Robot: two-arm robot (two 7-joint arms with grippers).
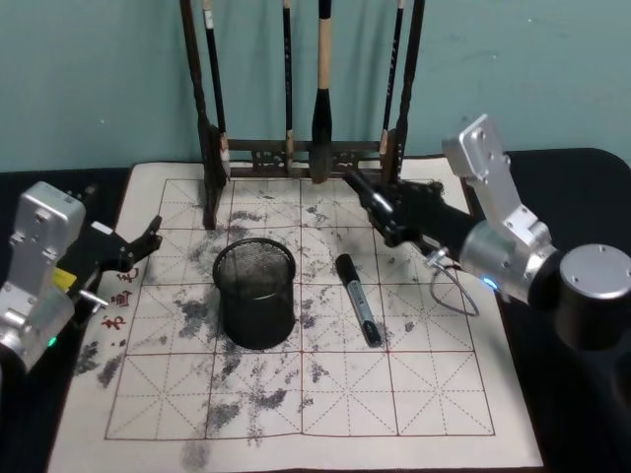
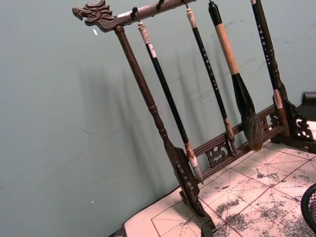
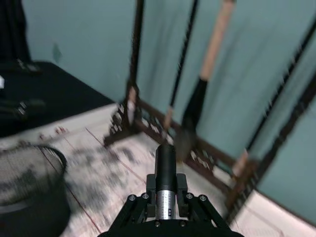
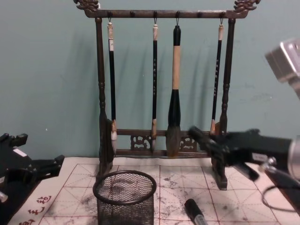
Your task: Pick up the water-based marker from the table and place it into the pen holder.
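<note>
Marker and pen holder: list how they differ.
The marker lies flat; the pen holder stands upright. The marker is slim and solid; the pen holder is a wide, open-topped mesh cup. Both are black and rest on the mat, apart. The right gripper hovers beyond the marker.

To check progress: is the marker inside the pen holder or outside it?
Outside: the marker lies flat on the mat, beside the pen holder, not touching it.

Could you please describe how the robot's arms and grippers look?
Both arms have boxy silver-grey housings; the left gripper and right gripper are black. The right arm has a round silver joint and a thin looping cable; the left, a yellow label.
</note>
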